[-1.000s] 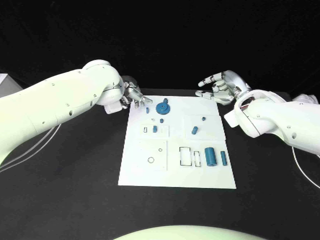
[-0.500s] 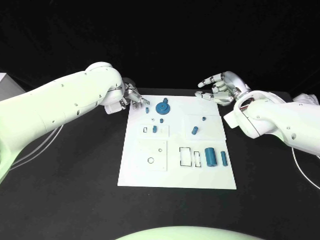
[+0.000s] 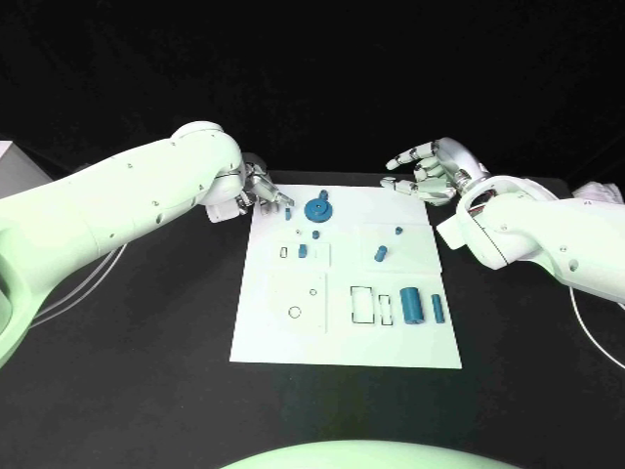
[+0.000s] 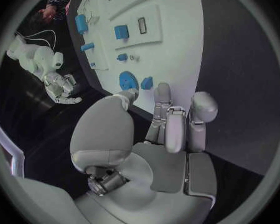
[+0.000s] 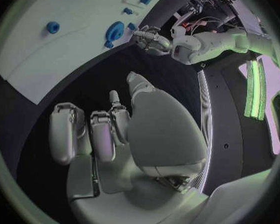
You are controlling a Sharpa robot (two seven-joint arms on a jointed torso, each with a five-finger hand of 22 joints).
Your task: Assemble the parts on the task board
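Board [image 3: 345, 332] lies white at the centre of the black counter [image 3: 144, 342], blue parts [image 3: 411, 305] scattered across it (a gear [image 3: 318, 210] near the far edge). My left hand [image 3: 257, 191] hovers at the far left corner, fingers loosely apart, empty. My right hand [image 3: 428, 174] hangs beyond the far right corner, likewise spread and empty.

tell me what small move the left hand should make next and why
Probably ease the left hand down toward the small blue peg at the task board's far left corner. The hand holds nothing, its fingers apart, and hovers at that corner, close to the peg and the blue gear. The right hand waits open off the far right corner.
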